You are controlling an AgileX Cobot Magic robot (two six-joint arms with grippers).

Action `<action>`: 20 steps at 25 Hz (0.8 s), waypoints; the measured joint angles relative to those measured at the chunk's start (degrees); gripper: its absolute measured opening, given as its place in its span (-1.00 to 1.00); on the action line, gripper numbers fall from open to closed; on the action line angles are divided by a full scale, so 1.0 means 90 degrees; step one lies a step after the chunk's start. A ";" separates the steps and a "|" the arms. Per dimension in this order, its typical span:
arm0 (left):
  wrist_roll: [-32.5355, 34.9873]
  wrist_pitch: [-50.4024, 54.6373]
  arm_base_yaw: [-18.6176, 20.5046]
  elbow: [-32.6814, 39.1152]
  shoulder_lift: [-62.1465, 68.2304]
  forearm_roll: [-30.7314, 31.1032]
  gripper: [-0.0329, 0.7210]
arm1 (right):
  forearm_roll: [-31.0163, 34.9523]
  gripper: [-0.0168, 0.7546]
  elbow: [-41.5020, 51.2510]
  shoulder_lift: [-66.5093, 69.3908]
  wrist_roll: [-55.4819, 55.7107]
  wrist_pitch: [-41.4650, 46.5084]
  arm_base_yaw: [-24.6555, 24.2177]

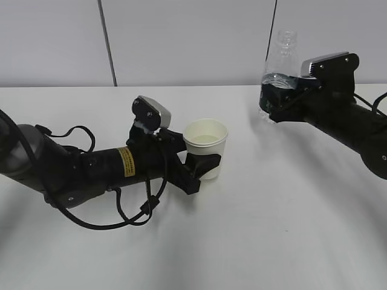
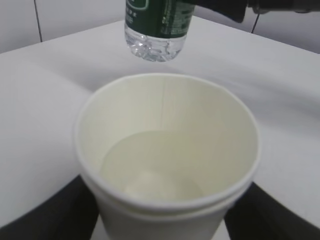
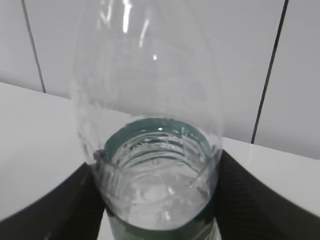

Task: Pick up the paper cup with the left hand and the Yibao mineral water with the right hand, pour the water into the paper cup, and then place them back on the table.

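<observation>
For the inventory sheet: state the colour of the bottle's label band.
Dark green with white print on the Yibao mineral water; clearest in the left wrist view.

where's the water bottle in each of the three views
Exterior view: Yibao mineral water upper right, upright, held in the right pincer.
Left wrist view: only its green-labelled base at top centre, beyond the paper cup.
Right wrist view: fills the centre.
Shared landmark: the white table, seen in all three.
</observation>
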 joint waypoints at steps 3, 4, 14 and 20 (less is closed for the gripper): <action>0.0005 0.0000 0.0100 0.0000 -0.0006 -0.0017 0.29 | 0.0000 0.20 0.0000 0.0013 0.0208 0.0022 0.0000; 0.0005 0.0006 0.0146 0.0000 -0.0006 -0.0024 0.29 | 0.0000 0.20 0.0000 0.0030 0.0292 0.0022 0.0000; 0.0005 0.0005 0.0940 0.0000 -0.0018 -0.0096 0.29 | 0.0015 0.20 0.0000 0.0172 0.0764 0.0115 0.0000; 0.0062 0.0005 0.1588 0.0000 -0.0018 -0.0132 0.29 | 0.0015 0.20 0.0000 0.0172 0.0802 0.0125 0.0000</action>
